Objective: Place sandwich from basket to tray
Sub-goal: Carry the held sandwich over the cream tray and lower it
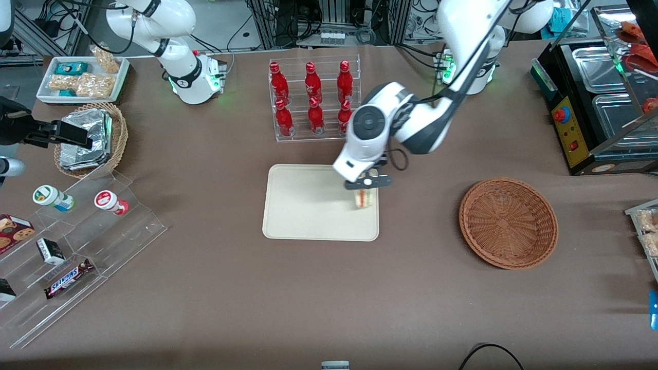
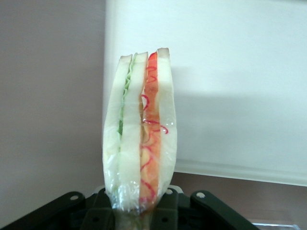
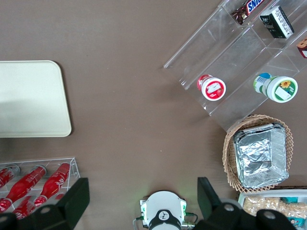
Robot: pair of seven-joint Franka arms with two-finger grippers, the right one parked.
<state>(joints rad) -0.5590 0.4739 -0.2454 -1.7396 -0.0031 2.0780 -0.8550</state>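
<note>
Brown cloth-covered tabletop, even overhead light with soft shadows, metal framing and tangled black cables along the tabletop's edge farthest from the front camera, grey floor past one corner

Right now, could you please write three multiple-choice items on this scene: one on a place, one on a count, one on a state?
1. Where is the sandwich?
A. In the basket
B. Over the tray, near its edge
C. On the bare table

2. How many red bottles stand in the clear rack?
A. Four
B. Six
C. Eight

3. What is the state of the claw?
A. Open, holding nothing
B. Shut on a bottle
C. Shut on the sandwich

Answers:
1 B: the front view shows the sandwich above the tray, at the edge nearest the basket, which holds nothing.
2 B: two rows of three.
3 C: the wrist view shows the wrapped wedge pinched between the fingers.
</note>
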